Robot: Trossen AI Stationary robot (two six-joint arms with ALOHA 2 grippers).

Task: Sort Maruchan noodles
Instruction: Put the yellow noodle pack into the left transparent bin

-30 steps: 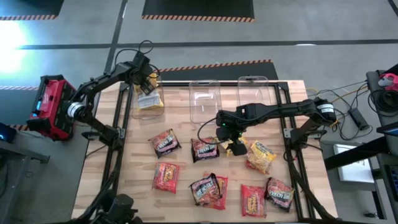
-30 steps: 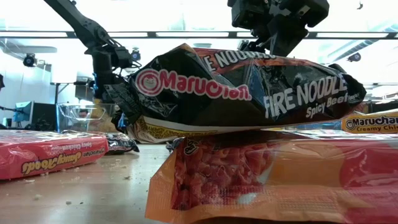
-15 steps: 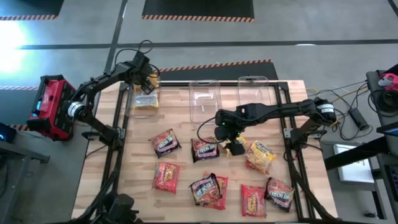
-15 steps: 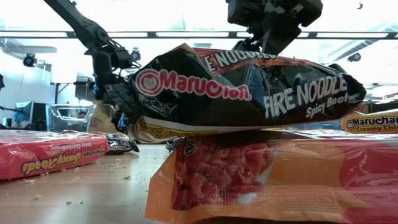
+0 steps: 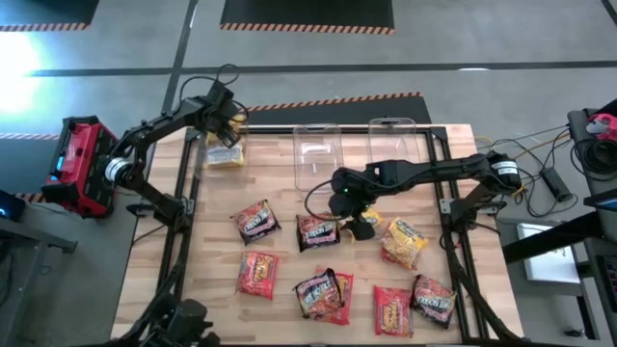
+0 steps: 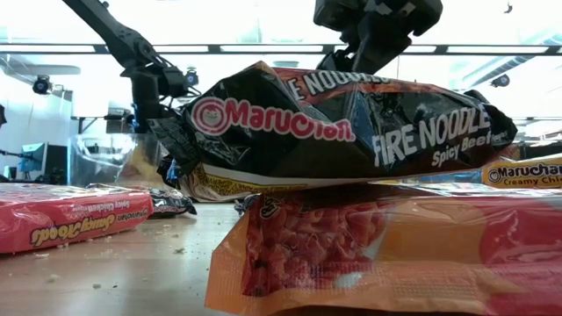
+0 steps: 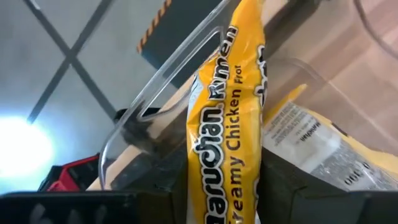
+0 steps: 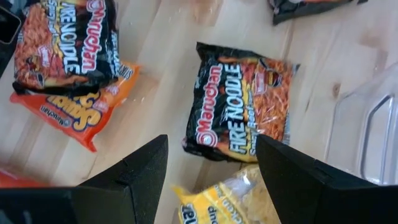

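Maruchan noodle packets in yellow, red and black wrappers lie spread over the wooden table (image 5: 289,193). My left gripper (image 5: 226,135) is at the far left over a clear bin (image 7: 155,99), shut on a yellow Creamy Chicken packet (image 7: 227,124). A second yellow packet (image 7: 317,149) lies in that bin with its back label up. My right gripper (image 8: 211,168) hangs open above a black Fire Noodle packet (image 8: 239,121) and a yellow packet (image 5: 403,241), touching neither. My left gripper has the yellow Creamy Chicken packet between its two fingers by the near end (image 7: 224,193), with the packet filling the gap. The fingers slant down into the bin from above. The packet stands on edge and reaches away from the fingers over the bin's rim.
Two more clear bins (image 5: 316,159) (image 5: 390,145) stand at the far middle. A black packet (image 6: 351,123) lies on an orange one (image 6: 369,254) near the front edge. Red packets (image 5: 258,273) (image 5: 392,310) and another black one (image 5: 433,299) lie along the near half.
My right gripper has tipped up a little over the black packet and stays open. The left bin with its yellow packets has shifted slightly and now looks tilted in the low view.
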